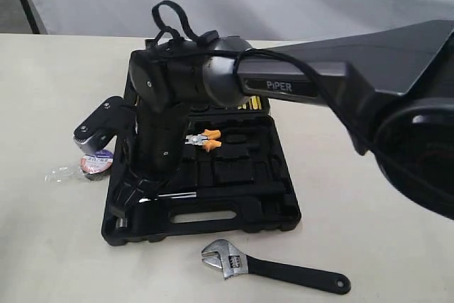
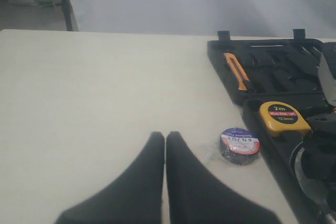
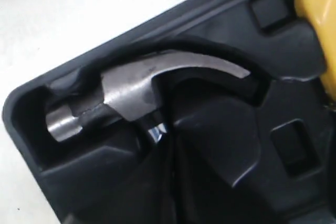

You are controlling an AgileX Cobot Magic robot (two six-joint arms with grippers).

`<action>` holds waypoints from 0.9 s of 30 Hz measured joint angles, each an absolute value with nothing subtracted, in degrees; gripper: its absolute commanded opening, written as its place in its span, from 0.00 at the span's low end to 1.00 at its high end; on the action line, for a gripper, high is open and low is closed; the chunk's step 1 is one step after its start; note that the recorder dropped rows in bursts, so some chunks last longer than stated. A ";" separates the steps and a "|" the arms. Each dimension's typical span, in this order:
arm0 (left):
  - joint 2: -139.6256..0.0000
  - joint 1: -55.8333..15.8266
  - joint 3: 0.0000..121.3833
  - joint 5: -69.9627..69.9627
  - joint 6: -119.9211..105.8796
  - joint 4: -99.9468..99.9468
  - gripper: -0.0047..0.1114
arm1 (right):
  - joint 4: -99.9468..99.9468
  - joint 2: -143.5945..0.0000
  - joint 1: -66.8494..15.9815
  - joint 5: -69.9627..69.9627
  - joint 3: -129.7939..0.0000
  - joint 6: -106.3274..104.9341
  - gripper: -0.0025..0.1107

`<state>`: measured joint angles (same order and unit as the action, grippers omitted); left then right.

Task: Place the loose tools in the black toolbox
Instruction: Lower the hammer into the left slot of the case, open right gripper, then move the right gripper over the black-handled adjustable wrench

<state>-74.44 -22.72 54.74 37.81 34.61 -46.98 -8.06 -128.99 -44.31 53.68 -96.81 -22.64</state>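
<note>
Resting: hammer (image 3: 131, 93) flat in its recess at the toolbox's (image 1: 234, 230) front left corner in the exterior view, head toward the corner, handle along the front edge.
Right pincer (image 3: 166, 132): clenched, tips meeting at the hammer's neck; real hold on it unclear.
Left pincer (image 2: 165, 139): clenched, empty, over the bench (image 2: 79, 103).
Wrench (image 1: 273, 266): on the bench before the toolbox, long axis crosswise, jaw end leftward; nearer the right arm.
Tape roll (image 2: 240, 145): just beside the toolbox's left edge; nearer the right arm.

The right arm (image 1: 369, 69) is dark grey — white "PiPER" lettering (image 1: 279, 85). A black cable (image 1: 172, 13) loops above. The left gripper (image 2: 165, 137) is black, tapered.
</note>
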 measured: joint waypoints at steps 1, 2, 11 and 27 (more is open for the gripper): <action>-74.44 -22.72 54.74 37.81 34.61 -46.98 0.05 | -8.18 -128.97 -44.22 54.56 -97.51 -22.53 0.02; -74.44 -22.72 54.74 37.81 34.61 -46.98 0.05 | -8.18 -128.97 -44.22 55.26 -98.32 -22.53 0.02; -74.44 -22.72 54.74 37.81 34.61 -46.98 0.05 | -4.79 -121.10 -42.92 59.65 -101.98 -17.12 0.02; -74.44 -22.72 54.74 37.81 34.61 -46.98 0.05 | -5.65 -111.48 -26.68 53.56 -74.21 -9.85 0.02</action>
<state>-74.44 -22.72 54.74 37.81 34.61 -46.98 -5.65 -111.48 -26.68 53.56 -74.21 -9.85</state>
